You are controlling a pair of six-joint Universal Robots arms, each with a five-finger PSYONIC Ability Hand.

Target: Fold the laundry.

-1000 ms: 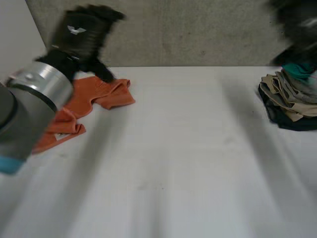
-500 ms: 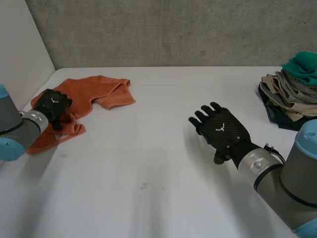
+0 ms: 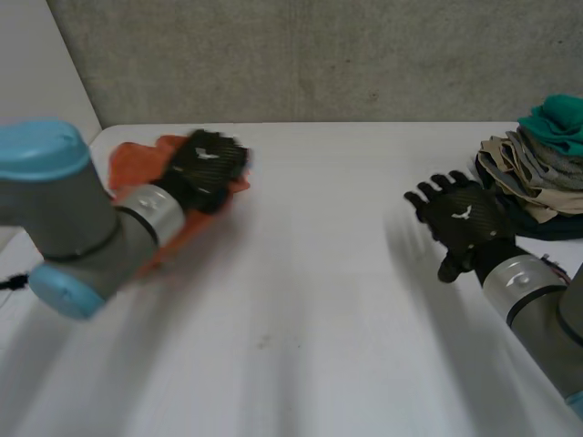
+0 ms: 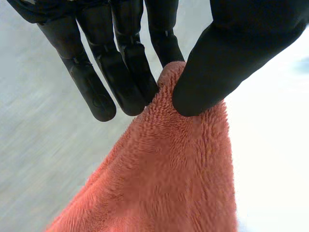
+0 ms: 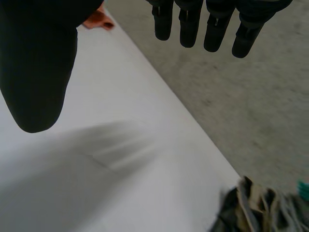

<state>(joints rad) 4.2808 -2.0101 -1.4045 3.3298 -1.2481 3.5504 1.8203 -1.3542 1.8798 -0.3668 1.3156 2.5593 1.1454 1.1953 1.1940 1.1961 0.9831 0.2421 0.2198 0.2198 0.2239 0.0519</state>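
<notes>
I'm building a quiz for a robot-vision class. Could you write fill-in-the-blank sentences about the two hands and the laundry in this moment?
1. The left hand pinches a corner of the ___ cloth between thumb and fingers.
2. The right hand holds nothing; its fingers are ___.
3. The laundry pile lies nearest the robot's ___ hand.

Missing words: orange; open; right.
</notes>
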